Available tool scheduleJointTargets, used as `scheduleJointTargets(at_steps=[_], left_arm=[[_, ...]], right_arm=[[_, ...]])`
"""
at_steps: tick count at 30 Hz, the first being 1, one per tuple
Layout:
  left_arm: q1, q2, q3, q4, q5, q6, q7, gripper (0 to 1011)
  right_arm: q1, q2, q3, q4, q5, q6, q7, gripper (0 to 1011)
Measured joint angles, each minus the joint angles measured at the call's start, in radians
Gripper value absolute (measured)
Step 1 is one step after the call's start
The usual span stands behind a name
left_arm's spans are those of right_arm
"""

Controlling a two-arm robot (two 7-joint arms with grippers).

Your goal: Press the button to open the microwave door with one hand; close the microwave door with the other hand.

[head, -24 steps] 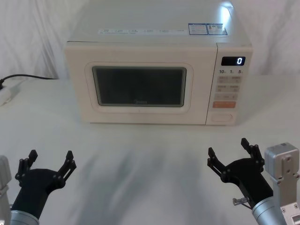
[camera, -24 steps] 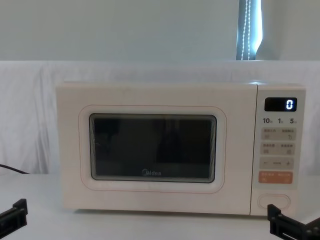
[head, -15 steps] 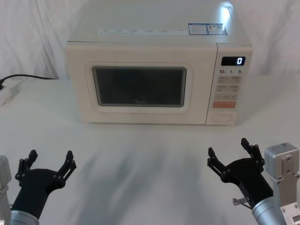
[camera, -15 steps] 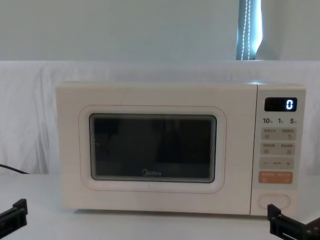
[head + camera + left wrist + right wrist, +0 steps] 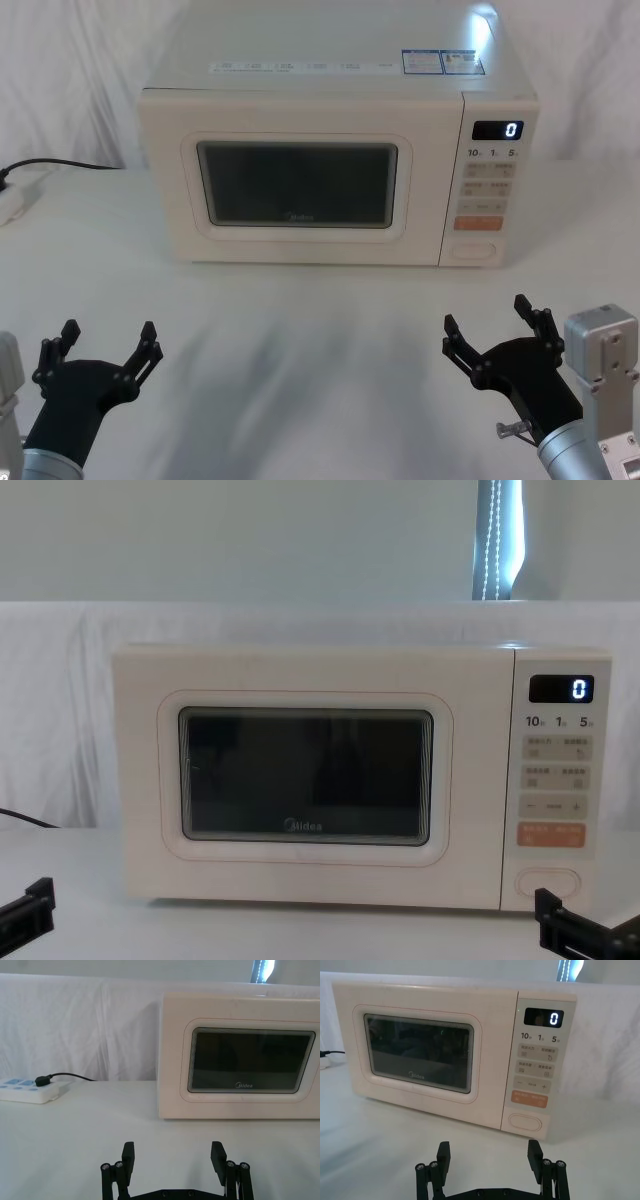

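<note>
1. State: the microwave door [image 5: 300, 180] is fully shut, flush with the cabinet, on the white table [image 5: 320, 310]. The button [image 5: 474, 251] sits at the bottom of the control panel, directly under the orange key [image 5: 477, 223].
2. The right gripper [image 5: 490, 325] hovers low over the table, well short of the panel. Its fingers are spread wide and hold nothing.
3. The left gripper [image 5: 105, 342] hovers on the opposite side, equally far back. Its fingers are also spread wide and empty.
4. Risk: spread fingers can straddle the button or strike the orange key just above it. Likely cause: approaching without narrowing the jaws.
5. Risk: a hard push can slide the microwave backward on the table instead of releasing the latch.
6. Risk: the released door likely swings outward toward the left gripper. A left arm moved too close beforehand blocks it.
</note>
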Motion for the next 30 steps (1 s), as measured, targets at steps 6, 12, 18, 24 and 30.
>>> scheduleJointTargets(at_steps=[6, 12, 18, 24, 30], left_arm=[[0.000, 0.000, 0.000, 0.000, 0.000, 0.000, 0.000, 1001], [0.000, 0.000, 0.000, 0.000, 0.000, 0.000, 0.000, 1001], [0.000, 0.000, 0.000, 0.000, 0.000, 0.000, 0.000, 1001], [0.000, 0.000, 0.000, 0.000, 0.000, 0.000, 0.000, 1001], [0.000, 0.000, 0.000, 0.000, 0.000, 0.000, 0.000, 1001]], right_arm=[[0.000, 0.000, 0.000, 0.000, 0.000, 0.000, 0.000, 1002], [0.000, 0.000, 0.000, 0.000, 0.000, 0.000, 0.000, 1002], [0.000, 0.000, 0.000, 0.000, 0.000, 0.000, 0.000, 1002], [0.000, 0.000, 0.000, 0.000, 0.000, 0.000, 0.000, 1002], [0.000, 0.000, 0.000, 0.000, 0.000, 0.000, 0.000, 1002]])
